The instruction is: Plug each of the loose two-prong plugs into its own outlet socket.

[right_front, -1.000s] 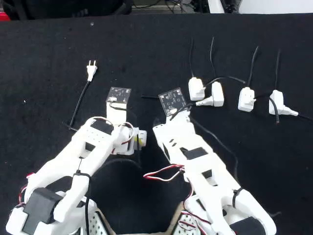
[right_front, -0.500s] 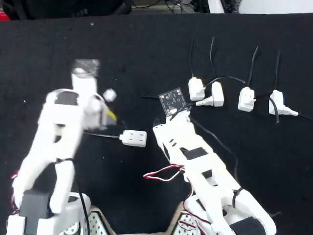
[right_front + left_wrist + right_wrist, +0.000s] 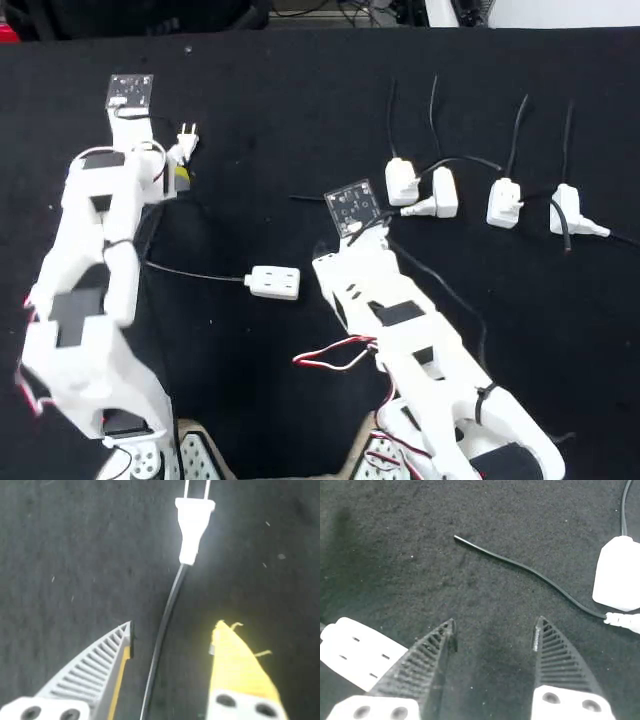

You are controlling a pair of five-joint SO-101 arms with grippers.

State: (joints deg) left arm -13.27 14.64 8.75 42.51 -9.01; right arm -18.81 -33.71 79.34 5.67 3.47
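Note:
A loose white two-prong plug lies at the far left on the black cloth, its black cable trailing toward me. My left gripper hovers just behind the plug. It is open, its fingers straddle the cable, and the plug lies just ahead of them. A white outlet socket block lies mid-table. My right gripper hangs open over bare cloth, with that socket block beside one finger.
Several white plug and socket pieces with black cables sit at the back right, one of them near the right gripper. A loose black cable end crosses ahead of the right gripper. The right arm fills the near centre.
The left arm swung from the middle of the table out to the far left, leaving the white socket block on the cloth, and now stands over the loose plug's cable. The right arm kept still.

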